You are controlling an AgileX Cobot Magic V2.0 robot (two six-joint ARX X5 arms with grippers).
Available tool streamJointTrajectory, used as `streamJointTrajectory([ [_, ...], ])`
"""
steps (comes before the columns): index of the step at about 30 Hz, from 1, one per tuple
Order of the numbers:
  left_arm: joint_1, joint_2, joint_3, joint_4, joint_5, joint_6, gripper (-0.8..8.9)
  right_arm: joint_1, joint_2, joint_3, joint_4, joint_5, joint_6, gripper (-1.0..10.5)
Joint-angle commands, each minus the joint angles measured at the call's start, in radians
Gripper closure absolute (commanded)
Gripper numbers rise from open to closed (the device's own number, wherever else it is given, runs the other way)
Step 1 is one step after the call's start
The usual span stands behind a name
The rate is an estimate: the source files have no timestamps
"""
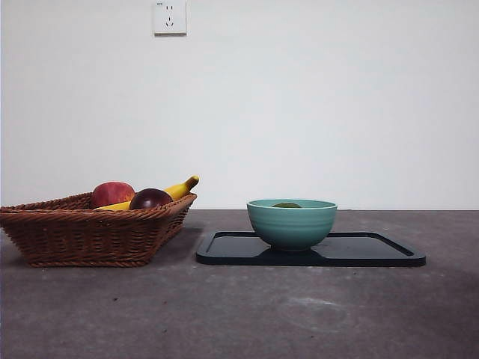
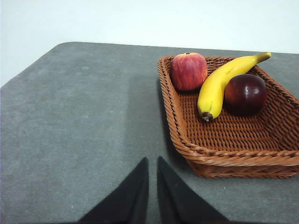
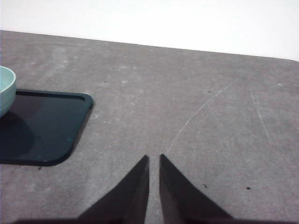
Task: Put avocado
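The avocado [image 1: 287, 205] already sits in the bowl [image 1: 292, 224]; keep both empty, closed grippers, left [image 2: 152, 163] and right [image 3: 153, 161], parked clear.

only the two grippers show, each seen from its own wrist camera. the left gripper [image 2: 152, 179] is a pair of plain black jaws, broad where they enter the picture and narrowing to slim pointed tips, with a matte, smooth surface and a thin pale slit of table between them. the right gripper [image 3: 154, 177] looks the same: two black wedge-shaped jaws tapering to sharp tips. no cables, screws or markings can be made out on either.
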Motion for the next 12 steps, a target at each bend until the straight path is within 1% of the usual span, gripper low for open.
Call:
streamJointTrajectory([
  [1, 0.001, -0.002, -0.02, -0.005, 0.005, 0.011, 7.87, -0.001, 0.0, -0.005, 0.014, 0.0, -0.005, 9.2],
  [12, 0.001, -0.002, -0.02, -0.005, 0.005, 0.011, 7.87, -0.001, 0.0, -0.005, 0.014, 0.0, -0.005, 9.2],
])
